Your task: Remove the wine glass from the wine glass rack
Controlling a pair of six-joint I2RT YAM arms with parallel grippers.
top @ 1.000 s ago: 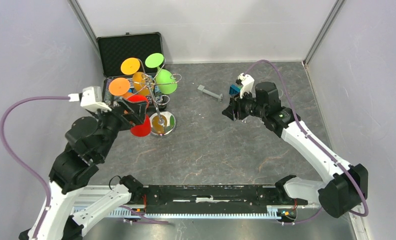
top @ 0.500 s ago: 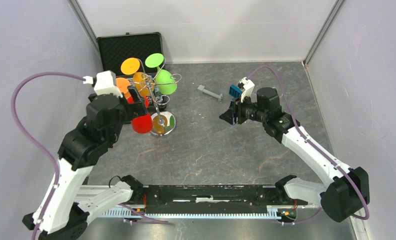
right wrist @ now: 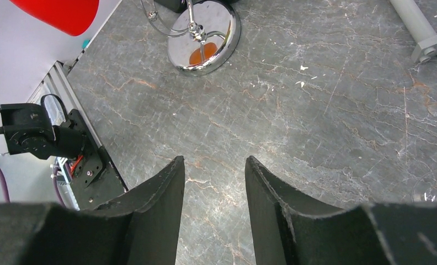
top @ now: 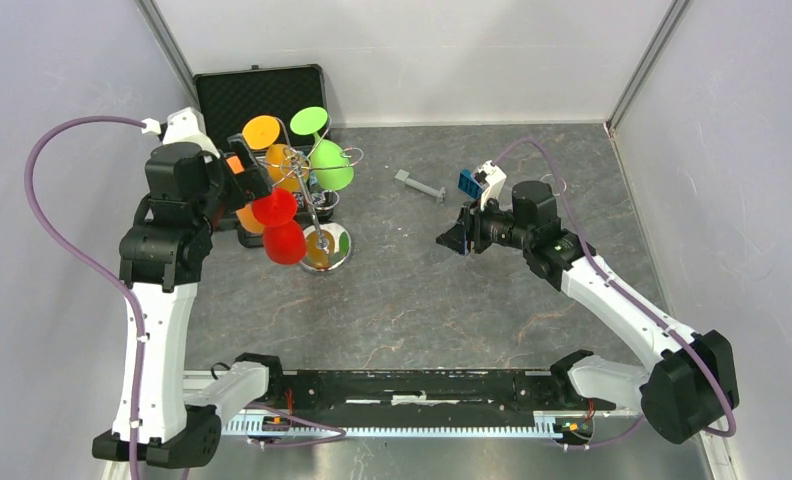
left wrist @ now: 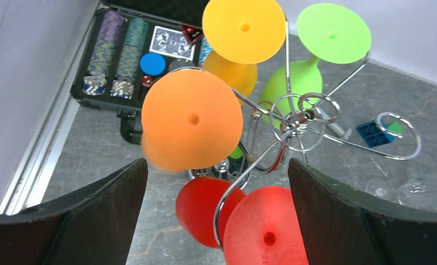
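The silver wire rack stands at the table's back left, with its hook arms meeting at the hub. Red, orange, yellow and green wine glasses hang upside down on it. In the left wrist view the red glass's foot and bowl sit on a curled hook, between my wide-open fingers. My left gripper is above the rack's left side, open and touching nothing. My right gripper is open and empty over bare table, right of the rack's disc base.
An open black case with poker chips lies behind the rack against the left wall. A grey piece and a blue item lie at the back centre. Grey walls close in the left, back and right.
My left arm has swung back to the left, so its gripper now looks down on the rack. The red glass still hangs there. My right gripper has drifted slightly left.
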